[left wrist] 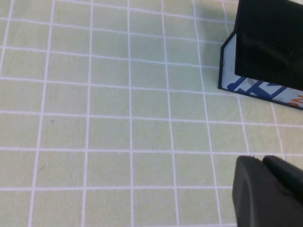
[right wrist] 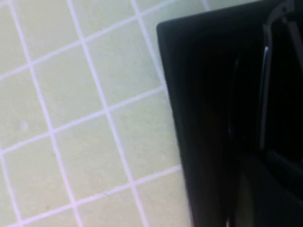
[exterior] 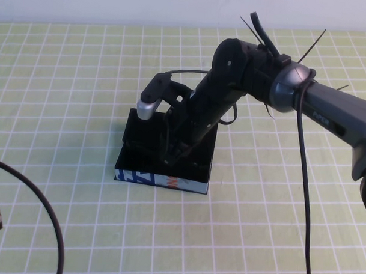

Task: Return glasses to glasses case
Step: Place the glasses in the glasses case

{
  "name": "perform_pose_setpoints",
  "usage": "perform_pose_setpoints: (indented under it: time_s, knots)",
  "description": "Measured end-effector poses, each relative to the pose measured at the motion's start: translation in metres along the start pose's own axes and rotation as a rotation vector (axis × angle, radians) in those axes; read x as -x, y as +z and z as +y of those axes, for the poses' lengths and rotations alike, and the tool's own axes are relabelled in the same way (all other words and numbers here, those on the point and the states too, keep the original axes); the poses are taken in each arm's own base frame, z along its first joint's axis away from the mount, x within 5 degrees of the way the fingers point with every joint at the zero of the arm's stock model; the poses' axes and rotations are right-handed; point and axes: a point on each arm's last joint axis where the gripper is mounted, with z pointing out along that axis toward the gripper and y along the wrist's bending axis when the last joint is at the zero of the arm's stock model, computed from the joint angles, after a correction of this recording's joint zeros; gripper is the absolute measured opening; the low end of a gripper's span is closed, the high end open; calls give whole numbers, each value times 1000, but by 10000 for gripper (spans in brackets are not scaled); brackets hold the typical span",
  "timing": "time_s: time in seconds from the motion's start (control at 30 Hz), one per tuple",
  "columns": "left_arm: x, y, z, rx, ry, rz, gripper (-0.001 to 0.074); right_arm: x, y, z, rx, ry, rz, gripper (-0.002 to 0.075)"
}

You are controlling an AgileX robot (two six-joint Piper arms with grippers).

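Right gripper [exterior: 170, 153] down in glasses case [exterior: 197, 173]; left gripper [left wrist: 265, 194] parked.

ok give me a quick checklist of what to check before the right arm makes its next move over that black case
1. Black box-like glasses case with blue, white and orange printed side sits flat on the green grid mat: ok.
2. Right gripper is down over the case: ok.
3. Thin black-framed glasses lie inside the case: cannot tell; only thin dark outlines show in the right wrist view.
4. Right gripper fingers released: cannot tell.
5. Lid flap closed: no; the case is open.
6. Left gripper is parked off to the case's left, away from it: ok.
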Motion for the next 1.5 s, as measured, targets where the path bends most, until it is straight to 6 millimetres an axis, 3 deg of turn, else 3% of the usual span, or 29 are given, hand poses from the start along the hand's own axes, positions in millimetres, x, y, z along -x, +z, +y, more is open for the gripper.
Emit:
perform_pose_setpoints:
  time_s: [0.3,0.57,1.0,1.27,1.5]
  knots:
    - [-1,0,0,2,0,9,-4,1,0,6,68,8,-15,-1]
    - [-1,0,0,2,2,11,-3,-1,-1,12,129,-107,1,-1]
    - [-1,0,0,3,12,15,-3,-2,-1,11,124,-162,9,26]
    - [-2,0,0,4,12,17,-4,12,-32,11,71,-146,-111,126]
    - [-2,0,0,4,18,17,-3,10,-44,5,64,-106,-127,100]
